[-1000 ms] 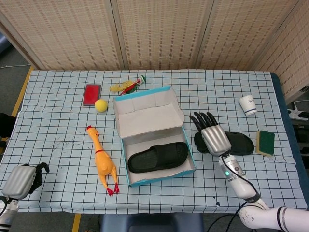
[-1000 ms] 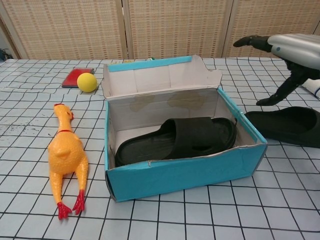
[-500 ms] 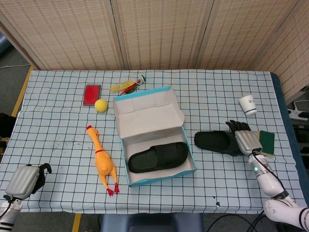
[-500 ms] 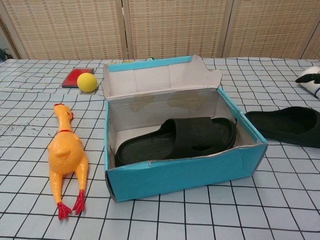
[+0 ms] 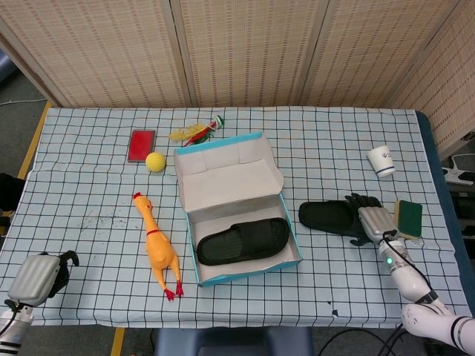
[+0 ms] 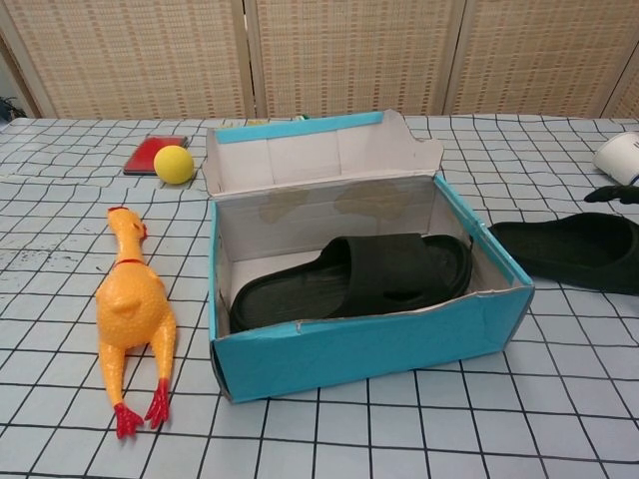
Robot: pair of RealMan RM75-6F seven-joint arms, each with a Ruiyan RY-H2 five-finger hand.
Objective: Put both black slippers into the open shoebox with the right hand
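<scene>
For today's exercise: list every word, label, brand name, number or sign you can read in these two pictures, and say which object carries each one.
No text can be read in either view.
white cup: a small dark mark on its side, too small to read.
shoebox: plain blue walls, no print visible.
red card: no legible marking.

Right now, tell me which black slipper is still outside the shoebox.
The slipper on the table, right of the shoebox by the right hand; the other slipper lies inside.
</scene>
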